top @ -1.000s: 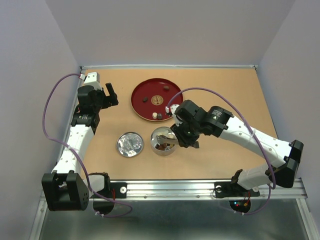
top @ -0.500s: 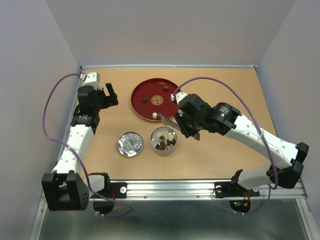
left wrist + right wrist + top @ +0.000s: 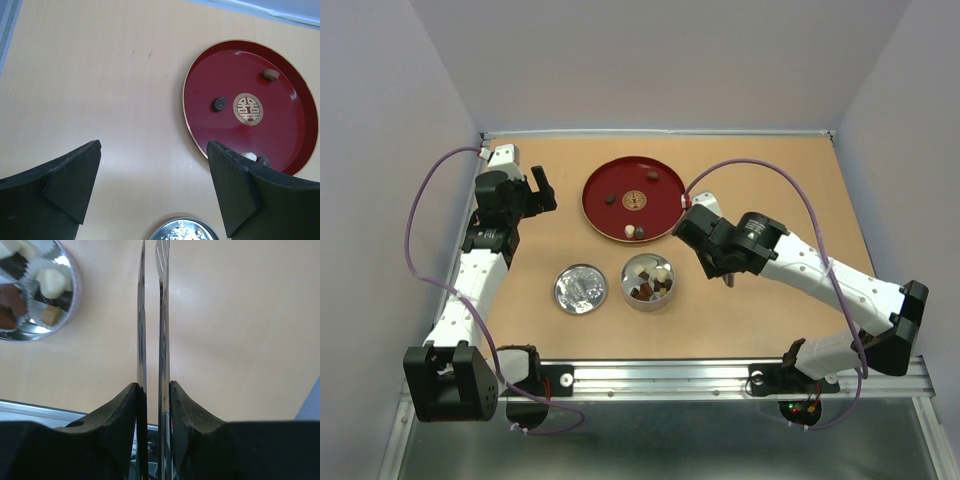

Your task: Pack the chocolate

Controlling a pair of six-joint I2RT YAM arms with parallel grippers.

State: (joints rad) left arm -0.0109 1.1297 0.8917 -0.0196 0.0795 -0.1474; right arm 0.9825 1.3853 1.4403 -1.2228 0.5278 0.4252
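Small chocolate pieces lie on the red plate [image 3: 660,205]: two dark ones [image 3: 218,103], a brown one [image 3: 270,75] and a cream one [image 3: 248,156]. More chocolate [image 3: 650,283], brown and white [image 3: 52,282], sits in paper cups in the round tin [image 3: 629,275]. My right gripper [image 3: 712,262] is just right of the tin, shut on the metal tongs [image 3: 162,310]. No chocolate shows between the blades, whose tips run out of the wrist view. My left gripper [image 3: 542,190] stands open and empty, left of the plate.
The tin's silver lid [image 3: 581,289] lies left of the tin, near my left fingers [image 3: 230,190]. The metal front rail [image 3: 720,375] runs along the near edge. Grey walls close in the table on three sides.
My right arm has drawn the tongs away from over the tin, up past the plate's edge, then back to the tin's right. The left arm has not moved.
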